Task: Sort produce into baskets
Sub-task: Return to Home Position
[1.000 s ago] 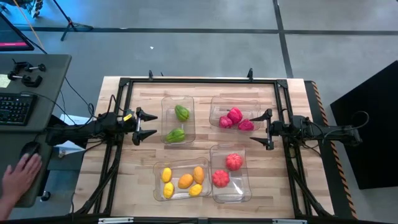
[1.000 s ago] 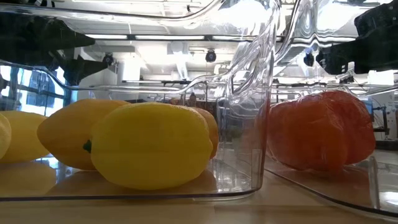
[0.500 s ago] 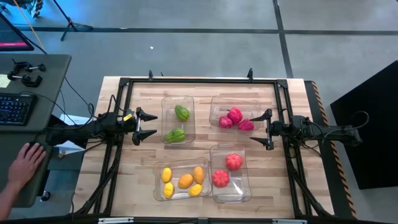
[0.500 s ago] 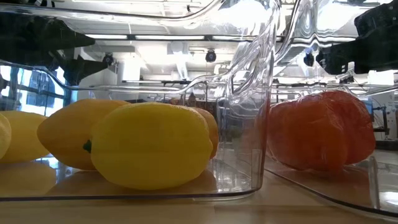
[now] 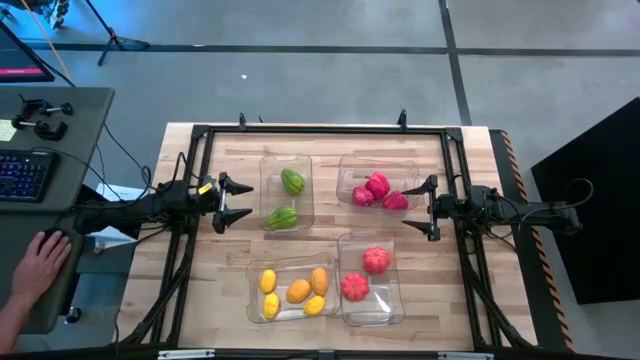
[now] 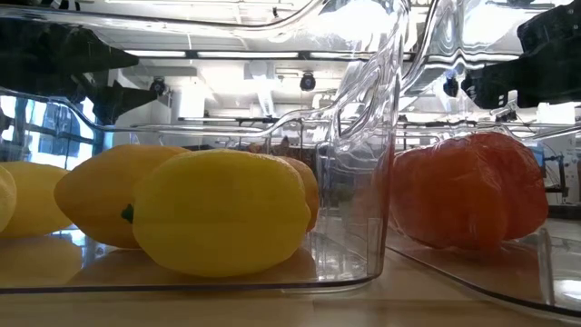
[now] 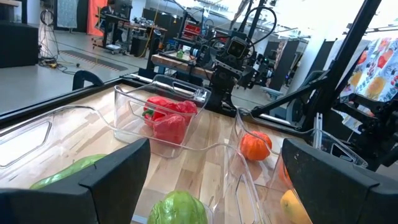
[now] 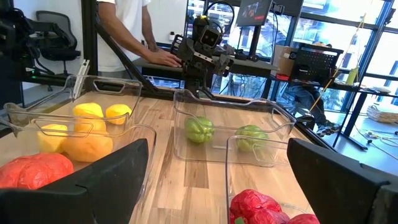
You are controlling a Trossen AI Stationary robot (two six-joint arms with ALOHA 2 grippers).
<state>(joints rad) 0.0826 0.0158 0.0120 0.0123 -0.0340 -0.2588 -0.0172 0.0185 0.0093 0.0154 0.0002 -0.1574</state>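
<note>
Four clear bins stand on the wooden table. The far left bin (image 5: 286,190) holds two green pieces (image 5: 283,216). The far right bin (image 5: 376,183) holds three red-pink pieces (image 5: 377,189). The near left bin (image 5: 292,289) holds several yellow and orange pieces (image 5: 298,291). The near right bin (image 5: 370,278) holds two red-orange pieces (image 5: 353,287). My left gripper (image 5: 232,201) is open and empty at the table's left, beside the green bin. My right gripper (image 5: 420,208) is open and empty at the table's right, beside the red-pink bin.
A black frame (image 5: 322,130) runs round the table top. Bare wood lies between the bins and along the far edge. A desk with a keyboard (image 5: 24,173) stands left of the table, with a person's hand (image 5: 38,266) on it. A person stands behind the left arm in the right wrist view (image 8: 127,34).
Both grippers and all the produce have kept still. The person's hand at the desk on the left has shifted a little.
</note>
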